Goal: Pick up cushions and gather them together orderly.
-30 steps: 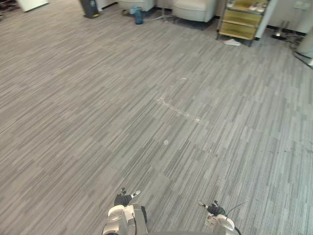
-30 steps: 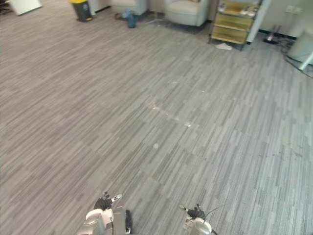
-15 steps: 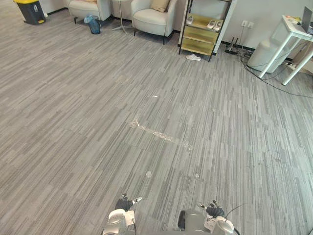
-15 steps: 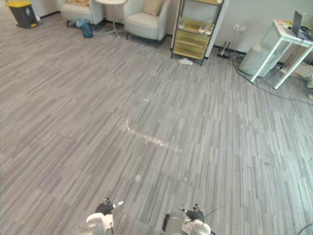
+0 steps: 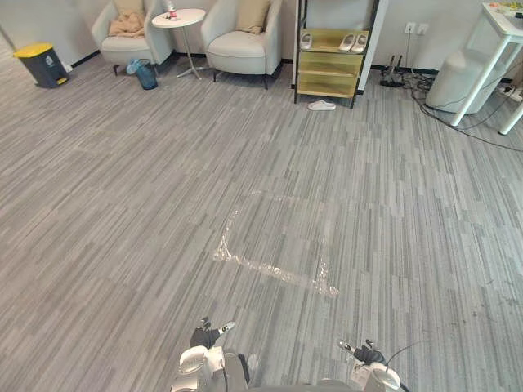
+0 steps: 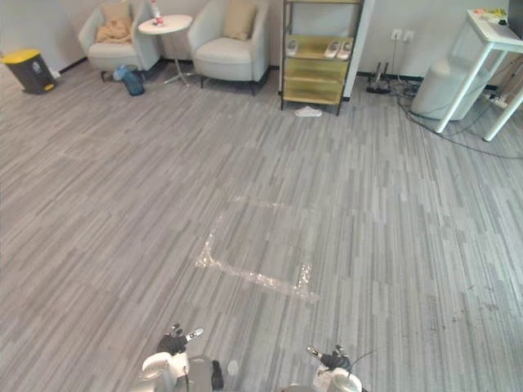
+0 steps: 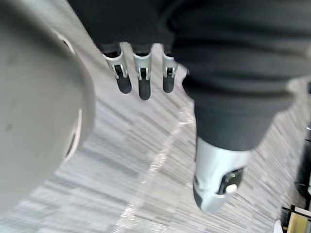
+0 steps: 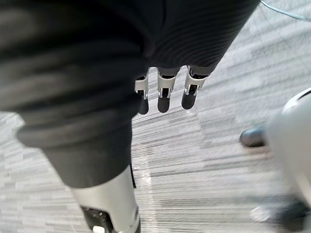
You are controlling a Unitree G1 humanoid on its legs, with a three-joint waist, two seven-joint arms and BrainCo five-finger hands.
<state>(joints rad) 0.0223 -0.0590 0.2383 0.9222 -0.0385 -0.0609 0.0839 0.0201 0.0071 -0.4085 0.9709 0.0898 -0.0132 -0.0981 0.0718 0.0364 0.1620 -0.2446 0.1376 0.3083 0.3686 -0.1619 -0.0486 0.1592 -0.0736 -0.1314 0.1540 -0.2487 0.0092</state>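
Note:
Two beige cushions rest on pale armchairs by the far wall: one behind a rumpled blanket (image 5: 127,22) on the left chair and an upright one (image 5: 253,14) on the right chair (image 5: 237,49). My left hand (image 5: 209,334) and right hand (image 5: 364,354) hang low at the near edge of the eye views, far from the chairs. In the left wrist view the fingers (image 7: 140,80) are straight with the thumb (image 7: 216,179) apart and bare carpet beyond them. The right wrist view shows the same: straight fingers (image 8: 165,94), nothing held.
A round white side table (image 5: 181,16) stands between the chairs, with a blue bin in front of the left one and a yellow-lidded bin (image 5: 41,64) to their left. A shelf with shoes (image 5: 331,53), a slipper (image 5: 321,104), a white desk (image 5: 508,33) and floor cables are at the back right. A tape outline (image 5: 274,265) marks the mid-floor carpet.
The camera has swung and tilted up, so the armchairs, side table and cushions have come fully into view. Both hands stay low and open at the near edge.

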